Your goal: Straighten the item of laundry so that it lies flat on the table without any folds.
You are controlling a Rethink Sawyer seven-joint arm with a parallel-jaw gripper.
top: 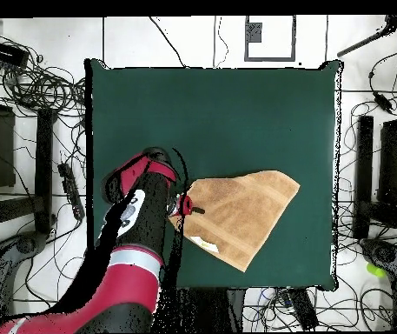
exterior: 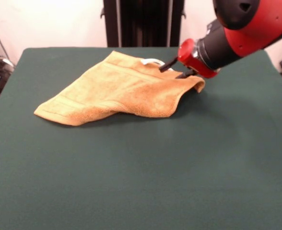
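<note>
Across the whole working area lies the bench (exterior: 146, 177), covered in plain dark green cloth, flat and smooth where bare. In the overhead view its cloth fills the middle of the picture, with cables (top: 41, 87) and dark equipment on the floor round it.

The arm (exterior: 249, 28), red and black, enters the front view from the upper right corner and slants down toward the towel. In the overhead view it reaches from the bottom left up to the towel's left end.

The towel (exterior: 124, 88), orange-tan terry, lies on the bench's far half in the front view, mostly left of centre, its right end toward the arm. It is not flat: it forms a rough triangle, with one layer folded over another and a raised, curled lip at its right end. A woven band shows near its lower left edge. A small white tag (exterior: 153, 61) shows at its far edge.

The gripper (exterior: 179, 69), black-fingered below a red wrist, sits at the towel's right corner. It is open, not clamped on the cloth.
</note>
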